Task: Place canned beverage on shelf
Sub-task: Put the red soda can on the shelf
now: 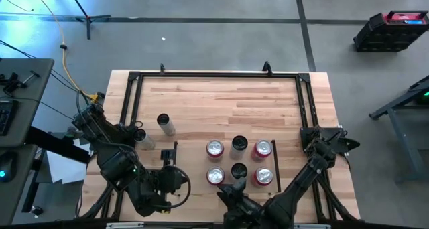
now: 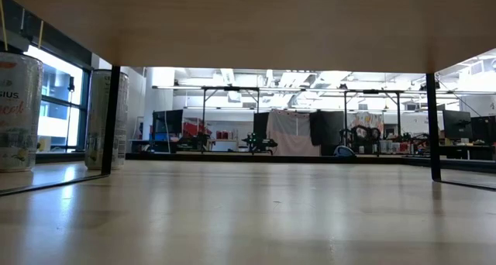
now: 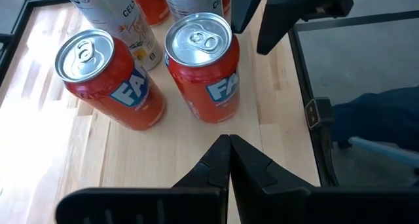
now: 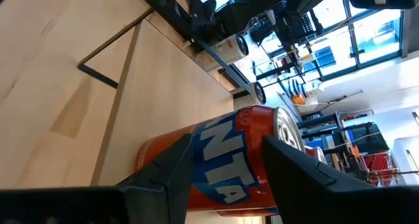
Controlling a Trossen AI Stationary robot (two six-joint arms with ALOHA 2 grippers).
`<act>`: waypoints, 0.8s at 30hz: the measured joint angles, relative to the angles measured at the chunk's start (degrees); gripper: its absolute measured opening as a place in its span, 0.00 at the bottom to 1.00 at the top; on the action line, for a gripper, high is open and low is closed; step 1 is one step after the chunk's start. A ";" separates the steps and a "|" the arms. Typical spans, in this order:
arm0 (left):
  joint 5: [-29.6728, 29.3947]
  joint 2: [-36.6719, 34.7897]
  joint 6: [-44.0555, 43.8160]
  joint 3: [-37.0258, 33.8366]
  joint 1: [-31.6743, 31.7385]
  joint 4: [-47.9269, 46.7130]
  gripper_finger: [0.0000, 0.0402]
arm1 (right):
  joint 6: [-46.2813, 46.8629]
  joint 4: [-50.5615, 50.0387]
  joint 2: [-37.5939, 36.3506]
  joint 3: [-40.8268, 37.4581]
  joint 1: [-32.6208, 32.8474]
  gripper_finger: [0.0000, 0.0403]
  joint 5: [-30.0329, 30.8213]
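Gripping nothing with the right hand [image 4: 229,149], its part-open fingers up against the front of an orange can. Looking down from above, puts that hand at the near edge of the shelf [image 1: 226,161], right up against the standing cans [image 1: 263,148] just ahead of it. The can reads as upright on the shelf, long axis running from the pale wood below the hand up to the lid.

Comes down to this: shelf directly under and ahead of the right hand, no reach needed, and nothing held to drop or release. Calls for care, probably, with neighbours this close in front of the fingers.

Over to the left hand [image 3: 229,155]: pinched shut on nothing, parked high beside the shelf, pointing at two red cans just ahead. Sits farther from the orange can than the right, so out of this one. Leaves the far worktop [image 1: 201,102] well beyond both hands.
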 joint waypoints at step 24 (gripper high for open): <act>0.02 0.00 0.48 0.00 0.07 0.19 0.00 | -2.72 7.13 -3.27 8.56 0.79 0.41 -6.10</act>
